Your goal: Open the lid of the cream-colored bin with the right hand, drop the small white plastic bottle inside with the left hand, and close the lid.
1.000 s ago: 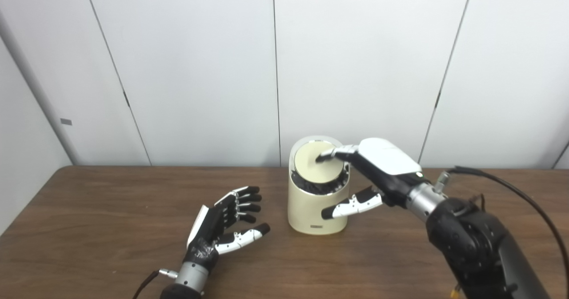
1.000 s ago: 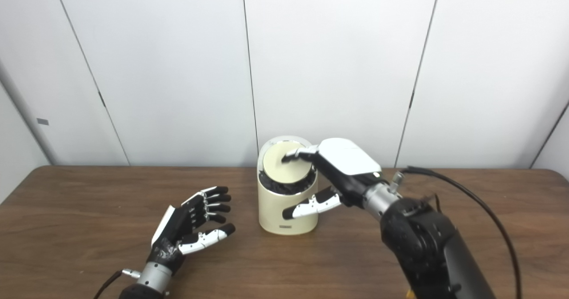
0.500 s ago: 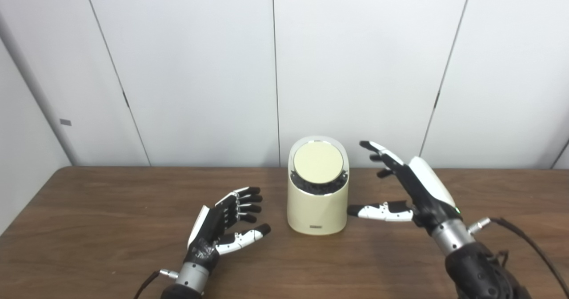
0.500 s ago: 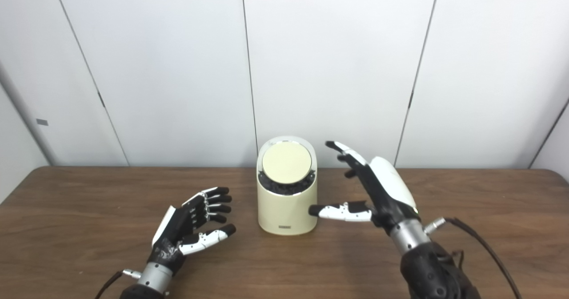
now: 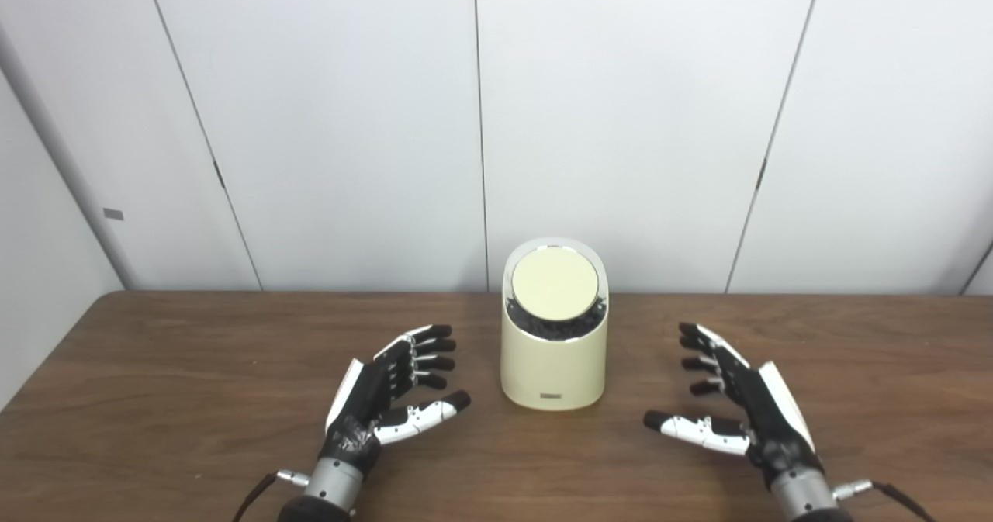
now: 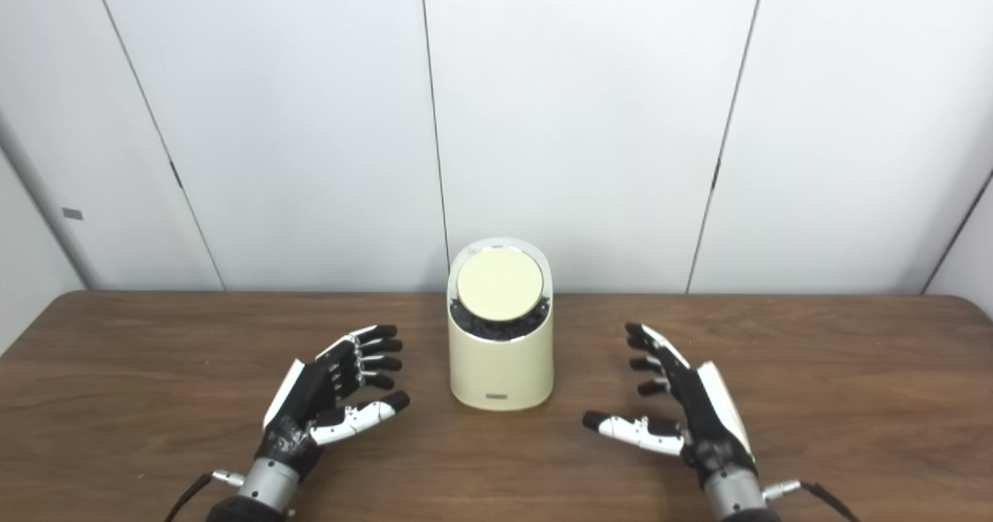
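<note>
The bin (image 5: 553, 351) stands upright near the back of the tabletop (image 5: 155, 398), between the two hands and well apart from both. Its round lid (image 5: 555, 283) sits tilted toward the camera, and below its front edge a dark band shows. From this angle I cannot tell if that band is a gap or only a liner, so the lid is perhaps not fully seated.

The left hand (image 5: 388, 398) rests low over the tabletop with its fingers (image 5: 425, 350) spread and holds nothing. The right hand (image 5: 737, 406) is in the same state, fingers apart and empty, on the other side of the bin.

The bottle is not visible anywhere on the tabletop or in a hand. I judge that it is probably inside the bin, but the pictures do not show this.

The main risk is to count the task as finished while the lid is not really shut. A second press on the lid could also go wrong. A push on the slanted lid that lands off its centre, or too hard, may tip the light bin or slide it backward.
</note>
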Controlling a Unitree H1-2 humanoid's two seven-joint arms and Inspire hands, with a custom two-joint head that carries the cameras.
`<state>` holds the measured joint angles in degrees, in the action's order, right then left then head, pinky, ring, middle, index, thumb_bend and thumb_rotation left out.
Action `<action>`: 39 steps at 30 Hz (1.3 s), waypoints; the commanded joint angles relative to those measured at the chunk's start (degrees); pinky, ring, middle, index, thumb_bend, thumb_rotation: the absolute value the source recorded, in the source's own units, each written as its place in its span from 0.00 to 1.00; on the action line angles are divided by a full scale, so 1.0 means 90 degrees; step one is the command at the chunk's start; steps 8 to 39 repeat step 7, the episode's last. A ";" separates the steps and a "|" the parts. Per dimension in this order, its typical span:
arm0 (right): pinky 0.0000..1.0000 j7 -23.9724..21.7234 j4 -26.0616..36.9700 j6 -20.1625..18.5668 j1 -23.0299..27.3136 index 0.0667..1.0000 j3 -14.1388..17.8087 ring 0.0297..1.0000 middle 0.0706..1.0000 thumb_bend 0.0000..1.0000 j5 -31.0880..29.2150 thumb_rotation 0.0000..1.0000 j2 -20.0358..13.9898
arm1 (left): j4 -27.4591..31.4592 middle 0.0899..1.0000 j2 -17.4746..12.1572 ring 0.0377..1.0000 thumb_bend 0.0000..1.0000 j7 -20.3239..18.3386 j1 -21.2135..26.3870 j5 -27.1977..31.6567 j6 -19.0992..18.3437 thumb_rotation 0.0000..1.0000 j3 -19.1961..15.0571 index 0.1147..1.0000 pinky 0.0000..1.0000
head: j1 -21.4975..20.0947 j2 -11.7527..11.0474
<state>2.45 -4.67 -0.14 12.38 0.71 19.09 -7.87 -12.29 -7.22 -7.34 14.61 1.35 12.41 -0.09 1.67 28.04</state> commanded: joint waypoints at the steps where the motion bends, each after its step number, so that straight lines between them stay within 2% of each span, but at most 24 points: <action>1: 0.62 0.0249 0.0025 0.0376 0.0189 0.84 0.0069 0.75 0.82 0.76 -0.0169 0.30 0.0094 | 0.0102 0.75 -0.0038 0.70 0.76 0.0009 0.0159 0.0123 0.0262 0.14 -0.0083 0.78 0.63 | 0.0004 0.0022; 7: 0.64 0.0458 -0.0138 0.0619 0.0142 0.85 0.0124 0.76 0.83 0.75 -0.0451 0.31 0.0229 | 0.0010 0.75 -0.0024 0.70 0.74 -0.0011 0.0182 0.0306 0.0412 0.12 -0.0173 0.79 0.61 | -0.0027 0.0041; 39: 0.64 0.0458 -0.0138 0.0619 0.0142 0.85 0.0124 0.76 0.83 0.75 -0.0451 0.31 0.0229 | 0.0010 0.75 -0.0024 0.70 0.74 -0.0011 0.0182 0.0306 0.0412 0.12 -0.0173 0.79 0.61 | -0.0027 0.0041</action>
